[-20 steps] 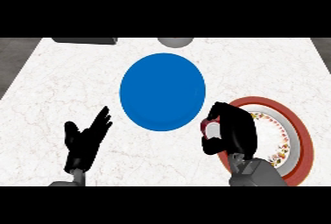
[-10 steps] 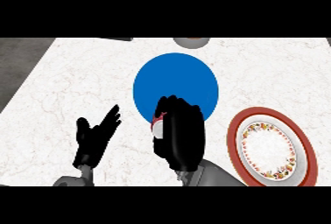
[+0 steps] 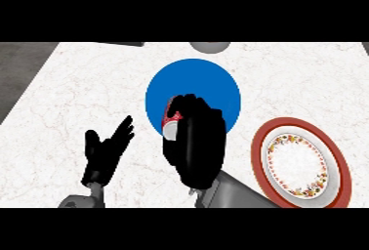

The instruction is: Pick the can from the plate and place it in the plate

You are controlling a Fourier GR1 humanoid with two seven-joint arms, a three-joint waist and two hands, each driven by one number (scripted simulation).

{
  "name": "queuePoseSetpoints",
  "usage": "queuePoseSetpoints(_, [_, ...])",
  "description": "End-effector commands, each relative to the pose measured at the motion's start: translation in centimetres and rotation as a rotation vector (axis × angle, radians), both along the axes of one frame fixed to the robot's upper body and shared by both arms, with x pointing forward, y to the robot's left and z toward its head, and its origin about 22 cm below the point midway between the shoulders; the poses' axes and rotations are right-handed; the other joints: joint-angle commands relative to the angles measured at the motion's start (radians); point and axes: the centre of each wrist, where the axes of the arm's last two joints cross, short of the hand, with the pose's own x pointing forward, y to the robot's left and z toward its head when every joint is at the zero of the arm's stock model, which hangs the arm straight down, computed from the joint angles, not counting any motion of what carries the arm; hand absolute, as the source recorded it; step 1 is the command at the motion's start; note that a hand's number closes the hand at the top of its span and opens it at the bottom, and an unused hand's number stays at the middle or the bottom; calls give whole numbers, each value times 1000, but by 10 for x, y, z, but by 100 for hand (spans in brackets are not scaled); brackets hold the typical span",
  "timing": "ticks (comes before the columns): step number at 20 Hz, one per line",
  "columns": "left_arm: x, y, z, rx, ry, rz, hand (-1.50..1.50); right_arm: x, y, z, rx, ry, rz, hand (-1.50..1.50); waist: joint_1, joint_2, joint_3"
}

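My right hand [image 3: 196, 146] is curled round a red and white can [image 3: 172, 122], which peeks out at the hand's left side. Hand and can hang over the lower part of the blue plate [image 3: 194, 83] in the middle of the counter. Most of the can is hidden by the fingers. The red-rimmed patterned plate [image 3: 299, 163] lies at the lower right with nothing on it. My left hand [image 3: 107, 151] rests open at the lower left, fingers up, apart from both plates.
A grey round object [image 3: 210, 46] shows at the counter's far edge behind the blue plate. The white marbled counter [image 3: 79, 88] ends at a dark strip on the left.
My right hand has carried the can leftward from above the red-rimmed plate to over the blue plate. The view has shifted slightly. The left hand has stayed open.
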Motion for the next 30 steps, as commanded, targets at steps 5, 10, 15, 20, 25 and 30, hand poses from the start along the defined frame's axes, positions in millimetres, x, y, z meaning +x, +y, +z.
queuePoseSetpoints(5, [1,7,-7,7,15,35,0,14,2,-11,255,-66,-177,150,-31,10,0])
queuePoseSetpoints(10, [-2,5,-5,-12,11,38,0,43,-12,-20,247,-154,-292,150,-51,9,1])
queuePoseSetpoints(15, [-5,6,-4,-8,-9,34,0,64,-20,-34,249,-163,-342,150,-39,14,1])
queuePoseSetpoints(20, [1,3,-1,-16,0,49,0,90,-31,-42,256,-201,-362,150,-51,15,2])
queuePoseSetpoints(25, [1,14,0,20,-7,56,0,111,-50,-66,280,-198,-385,150,-63,15,2])
queuePoseSetpoints(30, [2,-2,3,1,-23,26,0,125,-67,-91,228,211,-498,-150,-30,28,3])
